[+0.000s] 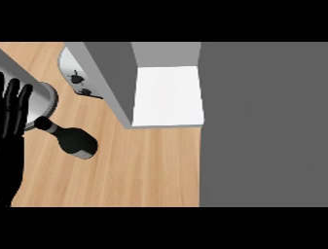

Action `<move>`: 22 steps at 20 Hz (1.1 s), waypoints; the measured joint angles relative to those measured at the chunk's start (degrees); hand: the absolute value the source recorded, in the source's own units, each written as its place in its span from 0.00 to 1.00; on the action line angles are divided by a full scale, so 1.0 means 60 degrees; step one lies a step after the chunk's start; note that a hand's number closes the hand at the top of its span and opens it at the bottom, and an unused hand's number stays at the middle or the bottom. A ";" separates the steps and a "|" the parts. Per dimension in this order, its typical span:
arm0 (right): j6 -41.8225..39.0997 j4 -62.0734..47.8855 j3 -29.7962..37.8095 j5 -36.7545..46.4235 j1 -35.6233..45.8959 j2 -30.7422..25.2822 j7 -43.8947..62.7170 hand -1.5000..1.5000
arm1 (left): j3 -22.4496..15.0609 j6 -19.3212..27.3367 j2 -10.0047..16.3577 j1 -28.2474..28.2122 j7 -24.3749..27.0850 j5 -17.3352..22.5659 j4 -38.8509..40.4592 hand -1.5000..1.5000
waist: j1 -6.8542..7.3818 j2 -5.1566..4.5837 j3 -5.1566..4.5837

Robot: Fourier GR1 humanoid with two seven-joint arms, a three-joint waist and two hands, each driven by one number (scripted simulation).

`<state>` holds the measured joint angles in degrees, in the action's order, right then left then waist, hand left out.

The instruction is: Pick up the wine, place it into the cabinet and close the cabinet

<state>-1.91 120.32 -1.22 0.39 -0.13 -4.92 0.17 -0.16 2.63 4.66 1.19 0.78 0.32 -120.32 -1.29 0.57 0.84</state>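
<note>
A dark wine bottle [71, 137] stands on the wooden counter [137, 165], seen from above with its neck pointing up-left. The cabinet [168, 96] is open, with a white shelf inside and its grey door [105, 80] swung out toward the right. My left hand [1, 116] rests at the left edge, fingers straight and pointing up, a little left of the bottle and not touching it. My right hand does not show.
A tall metal cylinder stands behind the bottle, partly hidden by my left hand. A grey rounded object with small dark knobs [77, 78] sits by the cabinet's left wall. A broad grey surface [274, 126] fills the right side.
</note>
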 measured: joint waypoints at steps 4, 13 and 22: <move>0.0057 0.0197 0.0112 -0.0030 -0.0262 0.0039 -0.0054 0.00 | 0.0278 -0.1513 0.0731 0.0423 0.0352 0.1430 0.0473 0.00 | 0.0033 -0.0068 -0.0101; -0.0540 0.1349 -0.0844 -0.1148 -0.1244 0.0204 0.1167 0.00 | 0.0582 -0.5446 0.2738 0.0515 -0.0568 0.6143 0.1937 0.00 | -0.0023 -0.0087 -0.0158; 0.0115 0.3548 -0.2143 -0.0696 -0.1708 0.0328 0.3396 0.00 | 0.1772 -0.6297 0.4936 0.0864 -0.2410 1.0260 0.2313 0.00 | 0.0166 -0.0062 -0.0145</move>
<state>-1.22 141.61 -14.08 -3.79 -10.38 -2.95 20.54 10.47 -35.15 34.27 6.37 -13.68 61.88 -106.44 -0.30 0.20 -0.03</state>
